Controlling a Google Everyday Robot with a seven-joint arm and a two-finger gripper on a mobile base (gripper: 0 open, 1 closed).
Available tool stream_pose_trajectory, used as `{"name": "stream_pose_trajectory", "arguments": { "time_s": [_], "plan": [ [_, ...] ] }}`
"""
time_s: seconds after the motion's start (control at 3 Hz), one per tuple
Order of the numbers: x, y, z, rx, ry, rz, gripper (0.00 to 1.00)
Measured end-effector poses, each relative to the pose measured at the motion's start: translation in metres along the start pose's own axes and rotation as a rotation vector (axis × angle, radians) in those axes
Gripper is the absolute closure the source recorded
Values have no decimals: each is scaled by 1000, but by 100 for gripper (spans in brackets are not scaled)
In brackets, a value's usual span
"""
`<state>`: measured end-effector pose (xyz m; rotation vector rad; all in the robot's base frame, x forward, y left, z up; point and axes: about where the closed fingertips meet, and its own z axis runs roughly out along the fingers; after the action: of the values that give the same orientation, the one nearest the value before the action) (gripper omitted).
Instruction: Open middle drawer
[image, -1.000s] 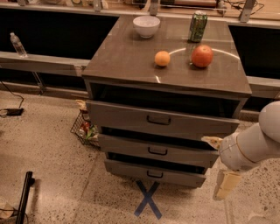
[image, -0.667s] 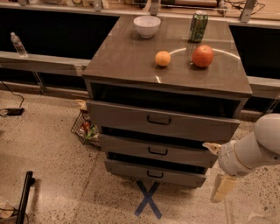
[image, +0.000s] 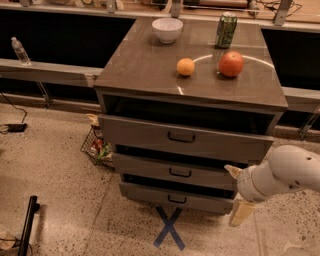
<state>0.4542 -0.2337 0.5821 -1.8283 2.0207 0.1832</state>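
Observation:
The cabinet has three grey-brown drawers. The middle drawer (image: 150, 169) is the second one, with a small dark bar handle (image: 179, 173). Its front is nearly flush, with a dark gap above it. My gripper (image: 236, 192) is at the right end of the middle drawer's front, low on the cabinet's right side. It is open and holds nothing. One cream fingertip (image: 231, 170) is by the drawer's right edge. The other finger (image: 241, 213) hangs lower, near the bottom drawer (image: 150, 194). My white arm (image: 285, 172) comes in from the right.
The top drawer (image: 145, 133) stands slightly out. On the cabinet top are a white bowl (image: 167, 29), a green can (image: 226, 30), an orange (image: 185, 66) and a red apple (image: 231, 64). A wire basket (image: 96, 148) sits at the left, and a blue X (image: 169, 232) marks the floor.
My arm and gripper have shifted slightly down and to the left, closer to the right end of the drawers. The drawers have not moved.

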Motion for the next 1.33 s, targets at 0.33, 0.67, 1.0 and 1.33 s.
{"name": "stream_pose_trajectory", "arguments": {
  "time_s": [0.33, 0.67, 1.0, 1.33],
  "plan": [
    [10, -11, 35, -21, 9, -60, 0],
    [27, -23, 72, -31, -7, -98, 0],
    [36, -48, 97, 9, -39, -108, 0],
    [40, -76, 107, 66, -63, -113, 0]
  ]
}}
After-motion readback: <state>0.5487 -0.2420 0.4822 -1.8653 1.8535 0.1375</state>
